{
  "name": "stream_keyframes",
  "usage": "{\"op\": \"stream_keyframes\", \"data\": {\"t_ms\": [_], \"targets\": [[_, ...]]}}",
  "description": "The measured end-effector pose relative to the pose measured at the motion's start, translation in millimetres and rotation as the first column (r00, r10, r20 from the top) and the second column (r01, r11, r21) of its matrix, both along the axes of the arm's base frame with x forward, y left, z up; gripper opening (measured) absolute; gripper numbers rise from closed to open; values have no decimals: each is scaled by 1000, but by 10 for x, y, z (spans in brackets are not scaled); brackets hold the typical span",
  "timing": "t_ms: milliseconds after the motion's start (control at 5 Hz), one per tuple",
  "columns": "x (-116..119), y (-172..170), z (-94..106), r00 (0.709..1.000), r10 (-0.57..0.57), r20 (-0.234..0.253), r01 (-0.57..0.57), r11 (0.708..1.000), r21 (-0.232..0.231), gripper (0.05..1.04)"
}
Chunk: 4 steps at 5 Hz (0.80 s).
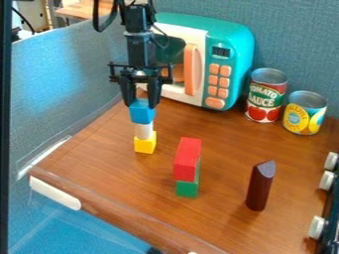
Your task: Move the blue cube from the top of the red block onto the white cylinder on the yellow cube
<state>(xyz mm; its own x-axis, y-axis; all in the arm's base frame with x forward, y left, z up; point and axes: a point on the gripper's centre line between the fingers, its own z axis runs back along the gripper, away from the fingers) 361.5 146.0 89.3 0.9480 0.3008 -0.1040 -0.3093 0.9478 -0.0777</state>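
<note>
Camera view: black two-finger gripper [140, 106], jaws parted to a block's width, apparently clamped on blue toy block [141, 115], above white cylinder [143, 131] on yellow cube [145, 144]. Red-labelled metal can [266, 94], yellow-labelled metal can [305, 113]: upright, near teal toy microwave [233, 42].

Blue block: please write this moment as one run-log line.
tool: around blue block | blue block: on white piece | white piece: on yellow block | red block: on green block
</note>
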Motion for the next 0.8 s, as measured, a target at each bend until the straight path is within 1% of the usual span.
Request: {"op": "stream_keyframes", "data": {"t_ms": [200, 400, 600, 800], "targets": [[-15, 4, 3, 1000, 10, -18, -9, 1000, 9, 606], [-7, 10, 2, 1000, 13, -13, -12, 1000, 13, 900], [0, -5, 3, 1000, 18, -10, -18, 1000, 3, 1009], [10, -17, 6, 1000, 22, -2, -22, 1000, -3, 1003]]}}
